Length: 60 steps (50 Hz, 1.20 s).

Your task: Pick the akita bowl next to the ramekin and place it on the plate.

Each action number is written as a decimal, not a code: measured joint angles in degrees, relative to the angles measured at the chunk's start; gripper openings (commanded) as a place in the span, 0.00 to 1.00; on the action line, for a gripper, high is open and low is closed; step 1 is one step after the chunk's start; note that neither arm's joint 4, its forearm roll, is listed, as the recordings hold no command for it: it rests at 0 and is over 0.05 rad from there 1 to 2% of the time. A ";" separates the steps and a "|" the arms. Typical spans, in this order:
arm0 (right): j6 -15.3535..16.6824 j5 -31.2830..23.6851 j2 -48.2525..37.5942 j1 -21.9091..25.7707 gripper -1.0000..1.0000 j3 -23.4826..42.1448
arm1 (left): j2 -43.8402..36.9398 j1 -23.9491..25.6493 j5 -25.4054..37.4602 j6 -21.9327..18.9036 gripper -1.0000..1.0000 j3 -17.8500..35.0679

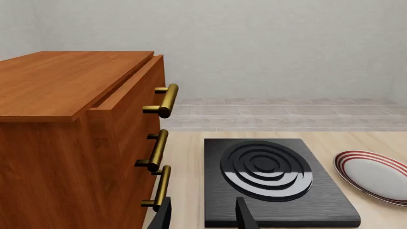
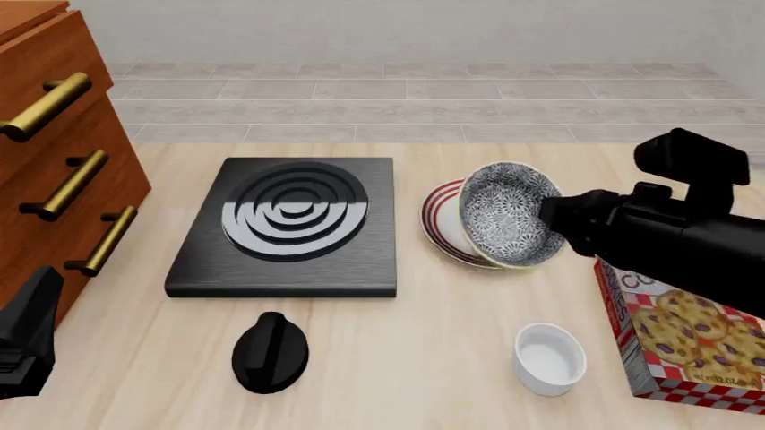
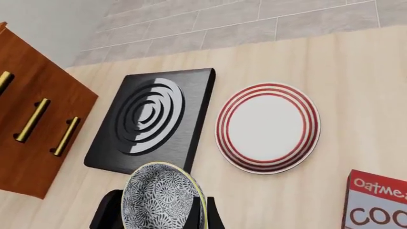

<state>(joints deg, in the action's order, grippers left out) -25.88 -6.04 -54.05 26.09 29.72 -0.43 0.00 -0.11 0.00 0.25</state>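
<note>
Your right gripper [image 3: 167,217] has its jaws clamped on the akita bowl [image 2: 511,215], fingers on its rim; the bowl is tipped on edge, speckled black-and-white inside facing out, carried in the air. Beyond the jaws and below them lies the plate [image 3: 268,127], round, glossy white, red concentric rings, nothing on it. In the front view the bowl overlaps the plate's right part. Open tabletop [image 2: 395,376], pale wood grain, rings the plate. Ramekin [image 2: 549,358], plain white, thick rim, sits behind the jaws, near side, beside a red-checked box [image 2: 687,345] reading "Oatmea" and "COO", cut off at the frame's edge. Black knob [image 2: 271,351] sits further left.

Your left gripper [image 1: 203,215]: two dark fingertips apart, jaws parted, nothing between. Just ahead is the black square burner [image 1: 270,179] with raised glossy rings; beside it the wooden cabinet [image 1: 64,143], brass bar handles [image 1: 162,100]. Tiled floor beyond.
</note>
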 measured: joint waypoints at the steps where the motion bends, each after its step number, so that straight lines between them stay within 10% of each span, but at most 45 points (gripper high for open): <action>1: 0.01 0.21 -0.21 -0.07 0.00 0.00 | 0.00 0.00 0.00 0.00 1.00 0.00; 60: 1.38 10.41 -13.08 -5.12 0.00 1.74 | 0.00 0.00 0.00 0.00 1.00 0.00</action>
<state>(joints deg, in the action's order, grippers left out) -24.50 4.37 -67.12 20.97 31.45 -0.43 0.00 -0.11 0.00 0.25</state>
